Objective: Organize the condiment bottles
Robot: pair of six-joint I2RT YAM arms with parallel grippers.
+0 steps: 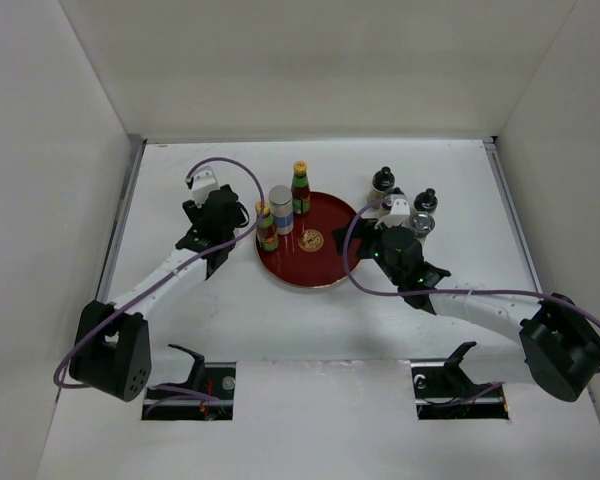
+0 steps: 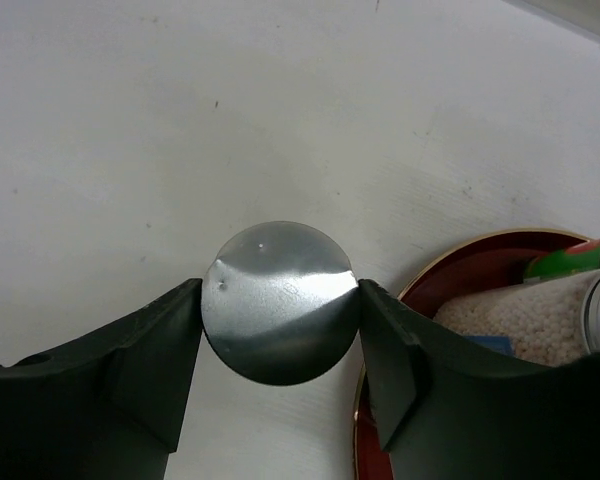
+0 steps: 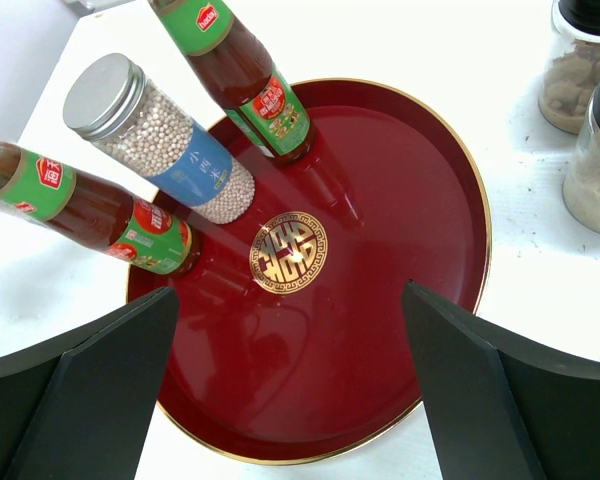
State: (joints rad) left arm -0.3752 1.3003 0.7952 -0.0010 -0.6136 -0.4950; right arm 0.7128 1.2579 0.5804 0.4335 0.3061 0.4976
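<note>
My left gripper (image 1: 218, 222) is shut on a pale shaker, just left of the red plate (image 1: 325, 268). In the left wrist view its silver lid (image 2: 278, 300) sits clamped between both fingers (image 2: 140, 370); the arm hides it from above. On the plate stand two green-red bottles with yellow caps (image 1: 300, 188) (image 1: 266, 226) and a second silver-lidded shaker (image 1: 281, 208). My right gripper (image 1: 382, 246) is open and empty over the plate's right side (image 3: 290, 380). Three black-capped cruets (image 1: 383, 182) (image 1: 427, 200) and a silver-topped one (image 1: 420, 222) stand on the table to the right of the plate.
The plate has a gold centre emblem (image 3: 290, 250) and a gold rim (image 3: 477, 200). Two glass cruets (image 3: 580, 60) (image 3: 595, 170) stand close to the right gripper's far side. White walls enclose the table on the left, back and right.
</note>
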